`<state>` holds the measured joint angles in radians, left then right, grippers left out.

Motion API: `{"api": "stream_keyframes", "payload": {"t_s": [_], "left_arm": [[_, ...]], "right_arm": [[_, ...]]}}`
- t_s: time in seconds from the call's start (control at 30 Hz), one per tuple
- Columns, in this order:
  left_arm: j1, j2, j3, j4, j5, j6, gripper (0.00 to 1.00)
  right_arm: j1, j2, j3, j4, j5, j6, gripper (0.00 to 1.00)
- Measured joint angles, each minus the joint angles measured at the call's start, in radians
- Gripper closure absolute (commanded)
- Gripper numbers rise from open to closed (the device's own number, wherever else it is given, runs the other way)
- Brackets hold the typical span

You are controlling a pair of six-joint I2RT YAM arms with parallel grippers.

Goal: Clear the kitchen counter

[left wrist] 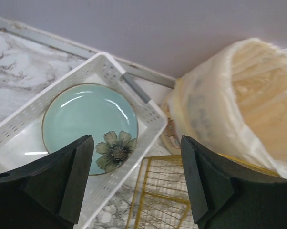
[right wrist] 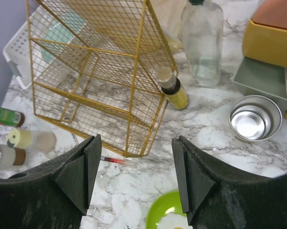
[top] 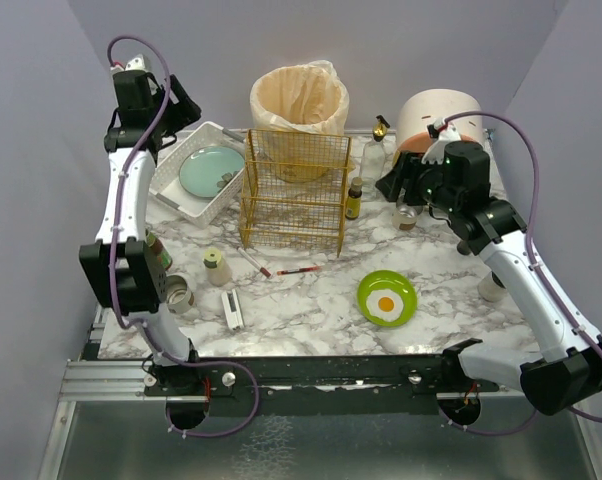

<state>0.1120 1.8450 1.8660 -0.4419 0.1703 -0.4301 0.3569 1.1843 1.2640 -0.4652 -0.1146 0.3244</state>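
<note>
- Marble-patterned white with grey veins, the kitchen counter (top: 311,300) fills the middle of the top view. It lies below both sets of jaws, and neither touches it.
- The left gripper (left wrist: 136,186) hangs at the counter's 10 o'clock, above the edge of a white slotted tray (left wrist: 148,112). Its jaws stand wide apart with nothing between them.
- In the left wrist view, a pale blue-green plate (left wrist: 81,119) with a flower print lies in the tray at 11 o'clock of the jaws. A bag-lined bin (left wrist: 239,105) stands at 2 o'clock.
- The right gripper (right wrist: 134,176) hovers at the counter's 2 o'clock, jaws likewise spread wide and holding nothing. Bare marble shows through the gap.
- In the right wrist view, a gold wire rack (right wrist: 100,71) stands on the counter at 12 o'clock of the jaws.
- A small yellow bottle (right wrist: 174,90) stands just beside the rack at 1 o'clock, and a steel cup (right wrist: 254,118) sits at 2 o'clock.
- A red pen (right wrist: 116,161) lies on the marble just below the rack's near corner, between the fingers.
- A green plate (right wrist: 158,213) shows at 6 o'clock.
</note>
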Motion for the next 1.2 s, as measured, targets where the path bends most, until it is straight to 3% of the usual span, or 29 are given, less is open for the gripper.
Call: {"api": "stream_keyframes", "payload": {"t_s": [0.3, 0.57, 0.9, 1.2], "left_arm": [[-0.078, -0.394, -0.349, 0.048, 0.0, -0.034, 0.07], [-0.124, -0.584, -0.604, 0.039, 0.005, -0.045, 0.06], [-0.145, -0.632, -0.675, 0.035, 0.039, -0.045, 0.06], [-0.147, -0.631, -0.686, 0.041, 0.077, -0.053, 0.06]], "right_arm": [[0.0, -0.036, -0.2, -0.018, 0.132, 0.087, 0.29], [-0.001, -0.075, -0.426, -0.072, 0.247, 0.27, 0.25], [-0.068, -0.115, -0.616, -0.113, 0.311, 0.388, 0.3], [-0.137, -0.145, -0.723, -0.106, 0.246, 0.419, 0.38]]}}
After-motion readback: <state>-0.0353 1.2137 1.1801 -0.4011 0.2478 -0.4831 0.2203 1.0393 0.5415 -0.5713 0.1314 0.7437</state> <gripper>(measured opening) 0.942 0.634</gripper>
